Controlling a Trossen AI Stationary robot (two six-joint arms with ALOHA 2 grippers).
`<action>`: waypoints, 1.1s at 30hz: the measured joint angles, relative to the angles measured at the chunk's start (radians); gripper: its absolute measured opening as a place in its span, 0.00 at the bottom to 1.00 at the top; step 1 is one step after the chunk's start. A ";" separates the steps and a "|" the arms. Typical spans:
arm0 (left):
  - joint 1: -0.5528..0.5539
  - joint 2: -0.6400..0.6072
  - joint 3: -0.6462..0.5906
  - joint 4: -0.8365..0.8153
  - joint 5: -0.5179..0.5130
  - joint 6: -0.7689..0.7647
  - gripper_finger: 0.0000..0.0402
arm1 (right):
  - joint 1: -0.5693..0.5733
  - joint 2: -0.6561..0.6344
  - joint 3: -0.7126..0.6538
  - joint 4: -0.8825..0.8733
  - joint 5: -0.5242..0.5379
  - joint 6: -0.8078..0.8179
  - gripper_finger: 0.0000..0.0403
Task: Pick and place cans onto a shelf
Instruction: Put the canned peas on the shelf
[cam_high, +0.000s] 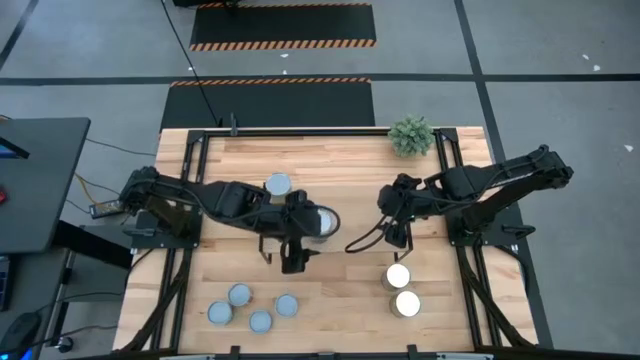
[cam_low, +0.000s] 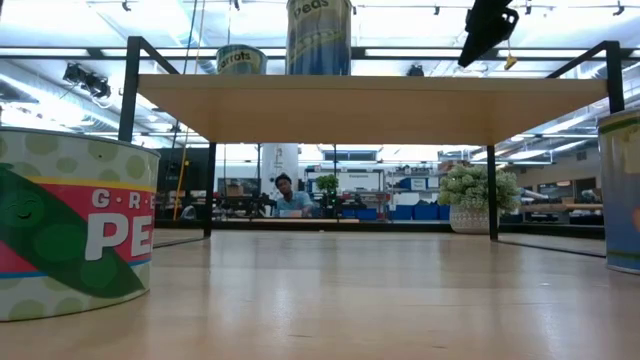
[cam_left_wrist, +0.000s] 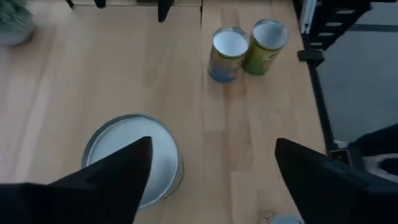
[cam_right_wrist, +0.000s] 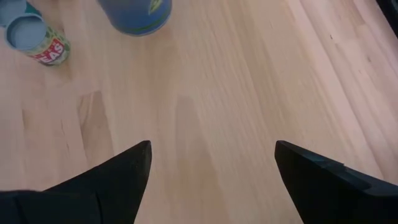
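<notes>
1. Behind the wooden table (cam_high: 340, 170) an office space is seen in the low view only, with a person (cam_low: 291, 196) seated far back.
2. From above, the shelf (cam_high: 250, 160) can't really be told from the tabletop; down low its board (cam_low: 370, 108) is seen with two cans (cam_low: 319, 36) on top.
3. The left gripper (cam_left_wrist: 208, 171) is held spread wide above a silver-topped can (cam_left_wrist: 134, 155), nothing clamped.
4. The right gripper (cam_right_wrist: 211, 171) is also spread, over bare wood.
5. Four small cans (cam_high: 250, 308) and two bright-topped ones (cam_high: 402, 290) are left on the table's near side.
</notes>
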 joint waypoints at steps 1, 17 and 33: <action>0.011 0.000 0.000 0.006 0.019 0.015 0.88 | 0.002 0.000 0.000 0.000 0.002 0.002 0.86; 0.113 0.015 0.018 0.061 -0.010 0.175 0.92 | 0.020 0.000 0.000 -0.001 0.051 -0.020 0.86; 0.162 0.019 0.018 -0.003 0.117 0.231 0.92 | 0.020 0.001 0.000 -0.002 0.049 -0.032 0.86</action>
